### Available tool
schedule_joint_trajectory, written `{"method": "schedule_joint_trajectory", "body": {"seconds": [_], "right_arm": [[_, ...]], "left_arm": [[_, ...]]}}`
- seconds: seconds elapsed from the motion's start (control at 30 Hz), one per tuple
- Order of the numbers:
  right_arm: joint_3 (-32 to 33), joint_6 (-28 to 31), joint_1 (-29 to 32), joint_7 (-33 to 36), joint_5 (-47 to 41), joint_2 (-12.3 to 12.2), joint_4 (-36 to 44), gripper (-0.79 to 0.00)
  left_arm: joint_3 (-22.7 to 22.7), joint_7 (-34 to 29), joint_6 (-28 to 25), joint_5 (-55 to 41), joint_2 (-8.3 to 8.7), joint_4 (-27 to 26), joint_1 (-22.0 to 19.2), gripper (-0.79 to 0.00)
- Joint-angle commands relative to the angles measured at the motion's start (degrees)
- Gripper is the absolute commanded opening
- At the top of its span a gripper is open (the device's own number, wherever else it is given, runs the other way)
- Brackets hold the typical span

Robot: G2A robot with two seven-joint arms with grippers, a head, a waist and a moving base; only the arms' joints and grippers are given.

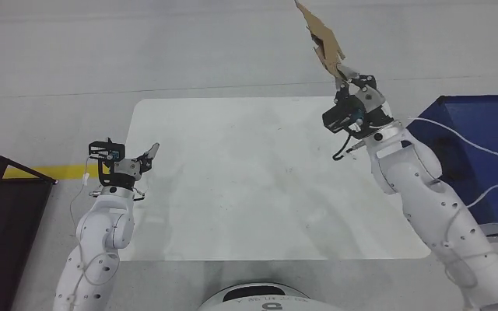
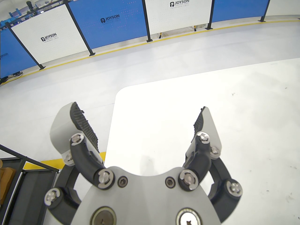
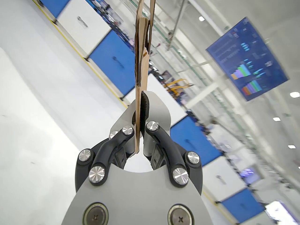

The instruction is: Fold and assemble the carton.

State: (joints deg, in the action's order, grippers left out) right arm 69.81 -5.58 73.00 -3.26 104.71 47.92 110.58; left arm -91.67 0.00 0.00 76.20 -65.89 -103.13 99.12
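White and round-cornered, the tabletop [image 1: 233, 194] is backed by blue and white partition panels [image 2: 112, 22]. A flattened brown cardboard carton [image 1: 321, 39] is held up in the air past the table's far right corner. It is pinched by one thin edge between the closed jaws of the right gripper [image 3: 140, 111]. The left gripper [image 2: 140, 120] is held above the table's left edge, jaws spread, with nothing between them. Slippage is to be feared: so little cardboard is clamped that the carton could be pivoted or dropped by a swing. A layer could also be torn if pulled while clamped.
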Motion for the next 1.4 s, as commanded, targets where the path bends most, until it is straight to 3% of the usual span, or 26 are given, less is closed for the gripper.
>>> {"method": "schedule_joint_trajectory", "body": {"seconds": [0.0,0.17,0.4,0.9,1.03,1.17,1.3,1.37], "right_arm": [[0.1,-2.6,1.1,0.3,7.3,0.0,0.7,-0.785],[0.0,-4.7,3.2,1.4,16.2,0.3,1.5,-0.785],[-1.9,2.5,2.2,8.6,26.1,1.0,1.0,-0.785],[-1.9,5.5,2.5,9.1,29.6,2.5,3.0,-0.785],[0.5,6.6,4.0,0.6,13.0,2.9,3.9,-0.785],[5.8,16.8,5.4,-16.0,-14.6,3.0,-0.2,-0.785],[9.7,37.3,5.9,-33.5,-36.9,2.8,-9.1,-0.785],[9.5,49.1,4.2,-38.1,-43.3,2.8,-13.6,-0.785]], "left_arm": [[0.0,0.0,0.0,0.0,0.00,0.0,0.0,0.000],[0.0,0.0,0.0,0.0,0.00,0.0,0.0,0.000],[0.0,0.0,0.0,0.0,0.00,0.0,0.0,0.000],[0.0,0.0,0.0,0.0,0.00,0.0,0.0,0.000],[0.0,0.0,0.0,0.0,0.00,0.0,0.0,0.000],[0.0,0.0,0.0,0.0,0.00,0.0,0.0,0.000],[0.0,0.0,0.0,0.0,0.00,0.0,0.0,0.000],[0.0,0.0,0.0,0.0,0.00,0.0,0.0,0.000]]}}
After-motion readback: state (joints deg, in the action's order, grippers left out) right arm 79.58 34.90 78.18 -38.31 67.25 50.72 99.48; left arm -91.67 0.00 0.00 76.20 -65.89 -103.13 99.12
